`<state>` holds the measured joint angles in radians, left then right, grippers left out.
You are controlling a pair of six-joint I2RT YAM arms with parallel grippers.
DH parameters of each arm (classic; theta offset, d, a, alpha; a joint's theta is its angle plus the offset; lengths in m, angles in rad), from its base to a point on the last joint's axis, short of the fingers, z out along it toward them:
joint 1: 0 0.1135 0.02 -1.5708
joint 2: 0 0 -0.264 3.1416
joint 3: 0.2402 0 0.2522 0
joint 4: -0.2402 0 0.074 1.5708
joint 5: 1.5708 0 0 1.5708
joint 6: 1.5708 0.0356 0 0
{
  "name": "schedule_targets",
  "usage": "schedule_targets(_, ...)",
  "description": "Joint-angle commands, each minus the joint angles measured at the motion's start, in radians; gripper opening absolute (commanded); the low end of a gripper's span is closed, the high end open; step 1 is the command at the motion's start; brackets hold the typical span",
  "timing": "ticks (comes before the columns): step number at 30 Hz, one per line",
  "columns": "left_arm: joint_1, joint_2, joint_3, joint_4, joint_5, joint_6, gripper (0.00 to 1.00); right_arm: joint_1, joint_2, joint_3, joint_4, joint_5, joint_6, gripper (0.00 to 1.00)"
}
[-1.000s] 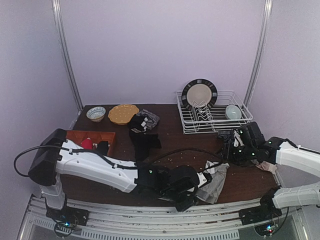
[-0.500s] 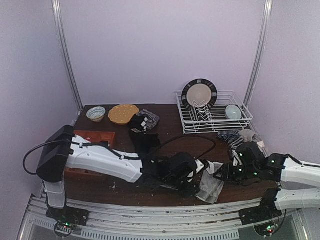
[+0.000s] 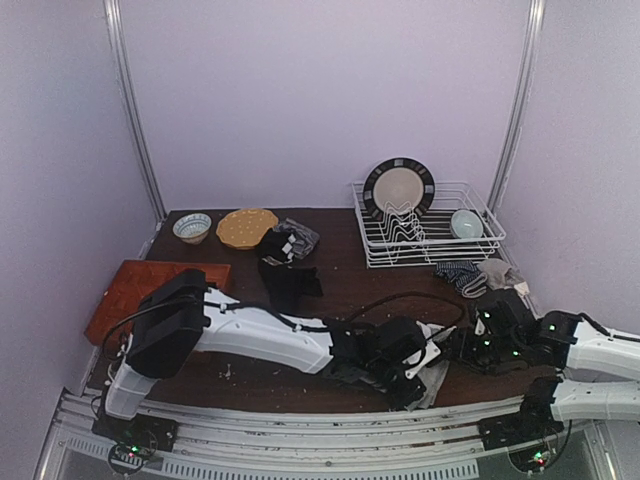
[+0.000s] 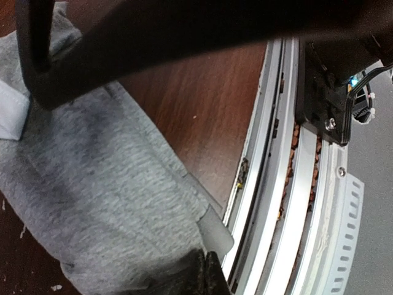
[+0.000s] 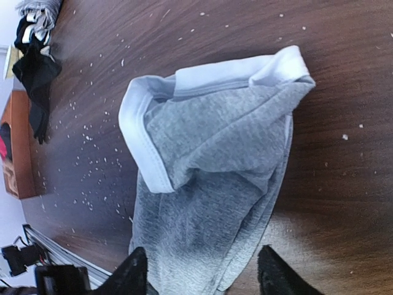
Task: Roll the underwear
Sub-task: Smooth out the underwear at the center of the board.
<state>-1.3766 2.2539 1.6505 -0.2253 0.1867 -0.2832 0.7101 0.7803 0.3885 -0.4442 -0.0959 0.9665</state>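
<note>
I'm opening the roll. The grey underwear (image 5: 209, 184) lies crumpled, well nearer me than the dish rack (image 3: 428, 225). My right gripper (image 5: 206, 276) hangs spread over its hem. The left gripper (image 3: 408, 368) is at the cloth, but I cannot tell its grip. Next I'd flatten the cloth.

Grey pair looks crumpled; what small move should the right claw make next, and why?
Probably lower the right claw and close on the grey underwear: its fingers stand open astride the end opposite the white waistband, which lies bunched, not flat.
</note>
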Motion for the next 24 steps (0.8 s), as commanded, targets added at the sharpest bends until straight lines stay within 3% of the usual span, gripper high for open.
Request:
schedule_targets(1,-0.022,0.061,0.096,-0.042,0.026,0.06,0.0,0.005,-0.017,-0.032,0.003,0.034,0.051,0.63)
schedule_targets(4,-0.035,0.067,0.11,-0.05,-0.002,0.071,0.0,0.005,0.006,-0.042,0.022,0.017,0.055,0.65)
schedule_targets(5,-0.037,0.054,0.097,-0.045,-0.018,0.072,0.04,0.005,0.014,-0.042,0.025,0.015,0.055,0.66)
schedule_targets(10,-0.041,-0.114,-0.077,0.016,-0.09,0.048,0.43,0.005,0.003,-0.029,0.014,0.027,0.046,0.66)
schedule_targets(16,-0.03,-0.335,-0.345,0.12,-0.146,-0.035,0.68,0.003,0.0,-0.009,0.018,0.041,0.014,0.66)
schedule_targets(21,0.021,-0.384,-0.437,0.187,-0.129,-0.107,0.8,0.004,0.033,-0.015,0.065,0.026,0.0,0.64)
schedule_targets(24,0.078,-0.339,-0.417,0.191,-0.076,-0.186,0.81,0.004,0.056,-0.028,0.105,0.024,0.009,0.62)
